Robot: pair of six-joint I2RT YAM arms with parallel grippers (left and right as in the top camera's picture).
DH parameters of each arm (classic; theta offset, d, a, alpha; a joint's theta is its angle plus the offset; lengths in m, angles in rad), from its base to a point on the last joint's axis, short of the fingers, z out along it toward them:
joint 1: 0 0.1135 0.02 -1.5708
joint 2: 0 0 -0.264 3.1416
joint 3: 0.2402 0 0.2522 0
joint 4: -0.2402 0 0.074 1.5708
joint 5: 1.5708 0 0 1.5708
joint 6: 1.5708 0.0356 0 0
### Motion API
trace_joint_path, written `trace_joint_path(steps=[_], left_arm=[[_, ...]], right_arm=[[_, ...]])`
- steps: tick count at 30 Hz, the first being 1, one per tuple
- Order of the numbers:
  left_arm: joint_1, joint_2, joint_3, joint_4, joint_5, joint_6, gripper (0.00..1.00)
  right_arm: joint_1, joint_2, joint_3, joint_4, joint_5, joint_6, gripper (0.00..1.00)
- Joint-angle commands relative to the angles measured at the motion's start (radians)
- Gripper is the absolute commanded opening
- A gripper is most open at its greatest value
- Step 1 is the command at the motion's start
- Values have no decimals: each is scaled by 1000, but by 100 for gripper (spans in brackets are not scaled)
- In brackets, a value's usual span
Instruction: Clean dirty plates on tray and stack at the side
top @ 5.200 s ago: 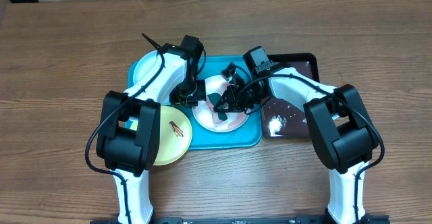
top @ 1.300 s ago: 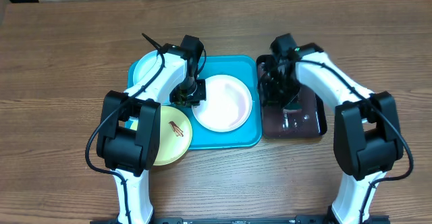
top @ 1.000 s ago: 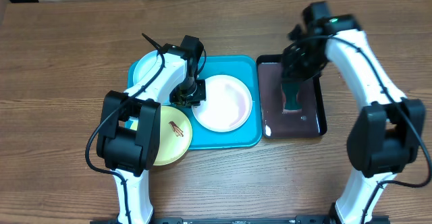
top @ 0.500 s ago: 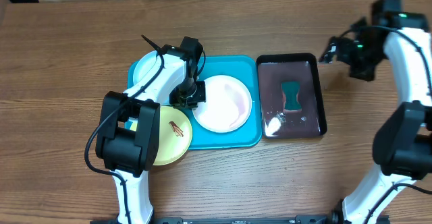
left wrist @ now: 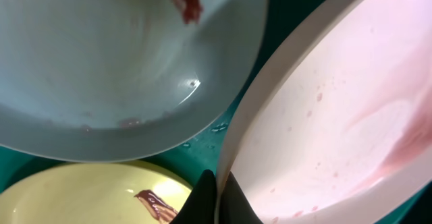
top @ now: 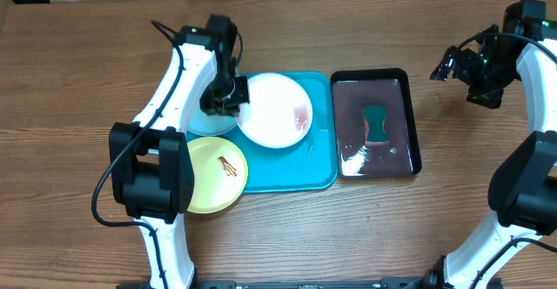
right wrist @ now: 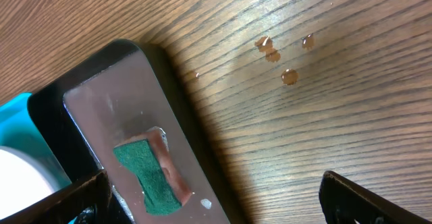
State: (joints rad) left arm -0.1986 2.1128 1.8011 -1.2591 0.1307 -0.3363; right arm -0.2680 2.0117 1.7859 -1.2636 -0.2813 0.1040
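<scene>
My left gripper [top: 231, 106] is shut on the left rim of the white plate [top: 275, 110] and holds it over the back of the turquoise tray [top: 296, 169]. The left wrist view shows the fingertips [left wrist: 202, 196] pinching that rim; the white plate [left wrist: 337, 109] carries a pink film. To its left lie the mint-cyan plate [left wrist: 101, 55], which has a red smear, and the yellow-green plate [top: 213, 176], which has a brown smear. My right gripper [top: 457, 73] hangs open over bare table far to the right, nothing between its fingers [right wrist: 364, 197].
A black tray [top: 409, 119] stands right of the turquoise one, wet inside, with a green sponge [top: 376, 124] lying in it. Brownish droplets [right wrist: 283, 55] dot the wood beside it. The yellow-green plate overhangs the tray's front left corner.
The left gripper has carried the white plate back and to the left, beside the mint-cyan plate. The right arm, having left the sponge in the black tray, has swung out right and opened.
</scene>
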Motion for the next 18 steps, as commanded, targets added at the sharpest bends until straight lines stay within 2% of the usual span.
trace_joint_path(steps=[1, 8, 18], left_arm=[[-13, 6, 100, -9, 10, 23, 4], [-74, 5, 229, -14, 5, 21, 4], [-295, 6, 374, 18, -334, -13, 4]], right_arm=[[-2, -26, 20, 5, -1, 0, 100], [-2, -26, 20, 5, -1, 0, 100], [-2, -26, 20, 5, -1, 0, 100]])
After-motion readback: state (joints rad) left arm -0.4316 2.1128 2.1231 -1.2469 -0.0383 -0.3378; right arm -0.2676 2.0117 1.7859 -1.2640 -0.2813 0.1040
